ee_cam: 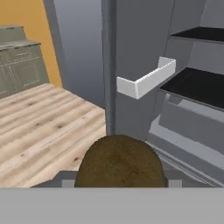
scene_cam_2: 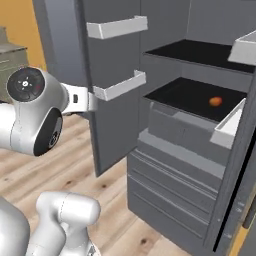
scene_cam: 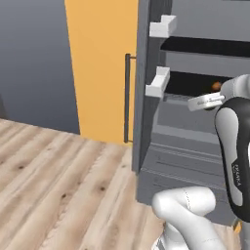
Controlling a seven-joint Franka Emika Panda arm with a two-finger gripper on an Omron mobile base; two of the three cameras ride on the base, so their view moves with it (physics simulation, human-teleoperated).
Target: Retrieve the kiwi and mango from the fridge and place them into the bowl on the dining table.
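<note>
Fingers clamp one kiwi [ee_cam: 120,161]; one mango [scene_cam_2: 215,101] lies on a fridge [scene_cam_2: 190,150] shelf.

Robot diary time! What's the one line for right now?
gripper: shut on kiwi | mango: on fridge lower black shelf | fridge doors: open | step: carrying kiwi away, mango not yet fetched

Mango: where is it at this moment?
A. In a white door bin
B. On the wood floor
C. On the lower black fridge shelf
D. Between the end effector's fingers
C: the mango sits alone on the lower black shelf of the open fridge, while the brown kiwi is the fruit close up at the end effector.
</note>
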